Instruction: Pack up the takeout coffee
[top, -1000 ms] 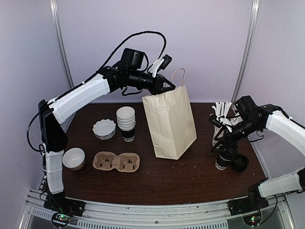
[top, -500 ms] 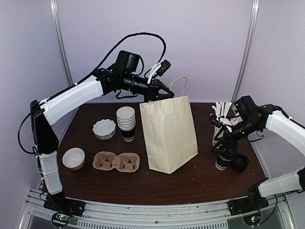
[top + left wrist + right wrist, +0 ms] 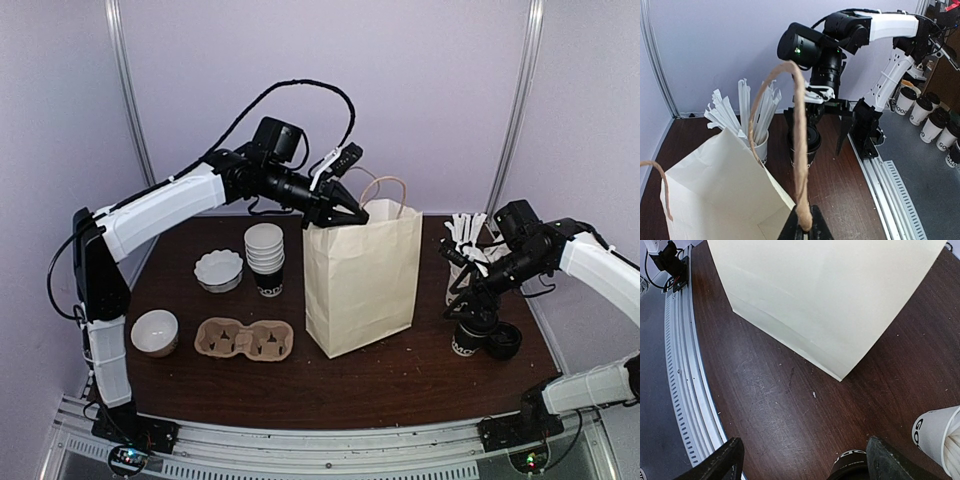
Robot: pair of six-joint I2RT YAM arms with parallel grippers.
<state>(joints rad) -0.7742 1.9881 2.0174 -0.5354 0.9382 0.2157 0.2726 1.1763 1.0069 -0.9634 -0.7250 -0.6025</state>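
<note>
The takeout coffee (image 3: 464, 345), a black lidded cup with white lettering, stands at the table's right side. My right gripper (image 3: 471, 316) hangs open just above it. In the right wrist view the cup (image 3: 850, 466) sits between the fingers, close to the right finger (image 3: 890, 460). A cream paper bag (image 3: 365, 280) stands upright mid-table. My left gripper (image 3: 348, 216) is at its top left rim, shut on the bag's twine handle (image 3: 799, 150). From the left wrist the cup (image 3: 809, 145) shows under the right gripper (image 3: 815, 125).
A white cup of white sticks (image 3: 462, 255) stands behind the coffee, and a round black item (image 3: 503, 342) lies right of it. To the left are stacked cups (image 3: 265, 258), a fluted dish (image 3: 218, 270), a white bowl (image 3: 154, 332) and a cardboard cup carrier (image 3: 243, 340).
My left gripper has carried the handle toward the front, and the bag has shifted right and come upright from a tilt. The right arm has stayed still.
</note>
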